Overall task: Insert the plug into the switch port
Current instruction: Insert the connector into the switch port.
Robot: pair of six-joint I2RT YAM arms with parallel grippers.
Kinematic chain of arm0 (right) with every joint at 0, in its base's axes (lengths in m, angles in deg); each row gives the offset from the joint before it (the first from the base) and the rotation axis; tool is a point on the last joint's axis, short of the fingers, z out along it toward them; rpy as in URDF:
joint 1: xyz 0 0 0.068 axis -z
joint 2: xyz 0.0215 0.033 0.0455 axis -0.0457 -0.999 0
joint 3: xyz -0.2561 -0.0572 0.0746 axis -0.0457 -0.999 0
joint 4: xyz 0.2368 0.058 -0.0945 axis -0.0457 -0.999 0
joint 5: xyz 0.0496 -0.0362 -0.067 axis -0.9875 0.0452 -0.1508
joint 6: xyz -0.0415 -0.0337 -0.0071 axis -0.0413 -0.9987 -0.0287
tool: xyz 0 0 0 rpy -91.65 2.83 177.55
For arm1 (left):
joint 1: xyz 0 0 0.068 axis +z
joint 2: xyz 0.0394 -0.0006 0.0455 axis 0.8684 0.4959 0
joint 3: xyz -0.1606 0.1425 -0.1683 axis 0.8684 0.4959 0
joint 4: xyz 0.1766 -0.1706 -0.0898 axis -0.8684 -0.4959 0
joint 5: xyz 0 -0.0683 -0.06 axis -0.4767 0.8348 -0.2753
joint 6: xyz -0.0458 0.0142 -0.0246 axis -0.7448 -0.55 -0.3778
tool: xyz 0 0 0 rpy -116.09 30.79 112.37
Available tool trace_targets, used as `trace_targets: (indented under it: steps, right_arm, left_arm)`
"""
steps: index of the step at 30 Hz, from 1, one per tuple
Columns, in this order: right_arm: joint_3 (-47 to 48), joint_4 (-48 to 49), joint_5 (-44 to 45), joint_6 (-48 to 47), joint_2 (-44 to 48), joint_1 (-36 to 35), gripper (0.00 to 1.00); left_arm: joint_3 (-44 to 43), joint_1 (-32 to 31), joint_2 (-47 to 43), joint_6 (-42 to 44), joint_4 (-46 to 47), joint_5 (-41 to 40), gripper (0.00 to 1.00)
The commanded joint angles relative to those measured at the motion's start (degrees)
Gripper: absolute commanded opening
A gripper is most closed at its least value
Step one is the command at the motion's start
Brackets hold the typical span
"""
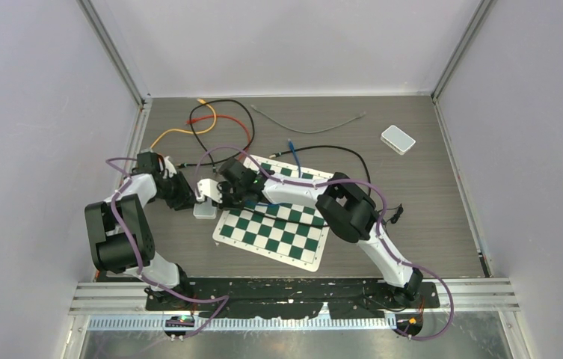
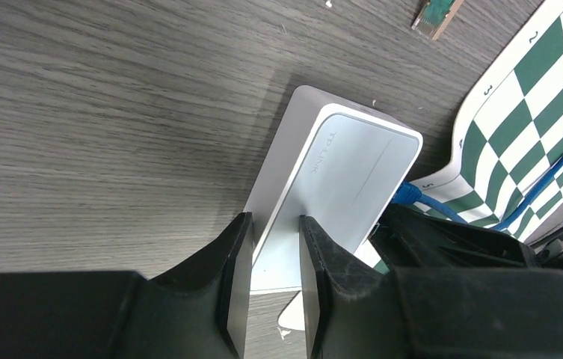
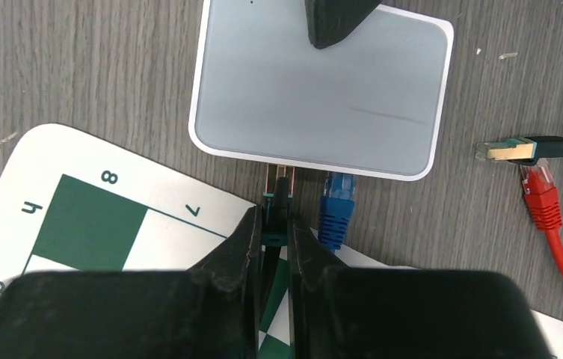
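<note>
Right end effector: fingers together on the plug, clamped just behind its tip so the connector projects forward, presumably so it can be pushed straight in

Plug: dark body with a green band, directly ahead of the right end effector's fingertips, its tip touching the port face of the switch; whether it is seated cannot be told

Switch: flat white box, toward the left edge of the desk, about midway between the near and far edges, port face turned to the right arm

Left end effector: closed on the end of the switch opposite the ports, one finger lying on its top face; judged to brace the box against the push

Blue plug: in the port just beside the held plug

Chessboard mat: its corner reaches under the right end effector, close to the port face

Red plug and black cable with a gold-tipped plug: loose on the desk, beside the switch, apart from it

Second white box: near the far right corner, well apart
</note>
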Motion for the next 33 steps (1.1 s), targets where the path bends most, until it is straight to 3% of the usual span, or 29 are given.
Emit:
trace_targets:
  steps: [1, 6, 10, 13, 22, 33]
  right_arm:
    - [0.78, 20.24, -9.83, -0.89, 2.79, -2.38, 0.05]
    - [-0.34, 21.70, -5.45, 1.64, 5.12, -1.71, 0.05]
    - [-6.22, 26.64, -5.34, 3.40, 9.01, -0.07, 0.05]
    - [-10.71, 29.43, -6.42, 3.93, 11.29, 1.13, 0.05]
    - [-11.78, 30.02, -5.29, 6.60, 13.45, 2.38, 0.05]
    - [-15.19, 31.21, -5.01, 11.09, 16.15, 4.54, 0.05]
  left_arm:
    - [2.05, -2.64, -0.75, -1.85, -7.76, 16.30, 0.28]
    - [-0.87, -1.90, -4.61, -2.72, -10.76, 10.30, 0.37]
    - [-3.01, 0.80, -9.95, -3.76, -11.25, 7.83, 0.47]
    - [-4.94, 2.20, -12.40, -3.81, -12.44, 7.32, 0.49]
    - [-9.64, 2.52, -23.59, -3.58, -16.94, -1.68, 0.70]
    - [-7.35, 2.54, -26.06, -4.11, -13.54, 1.45, 0.79]
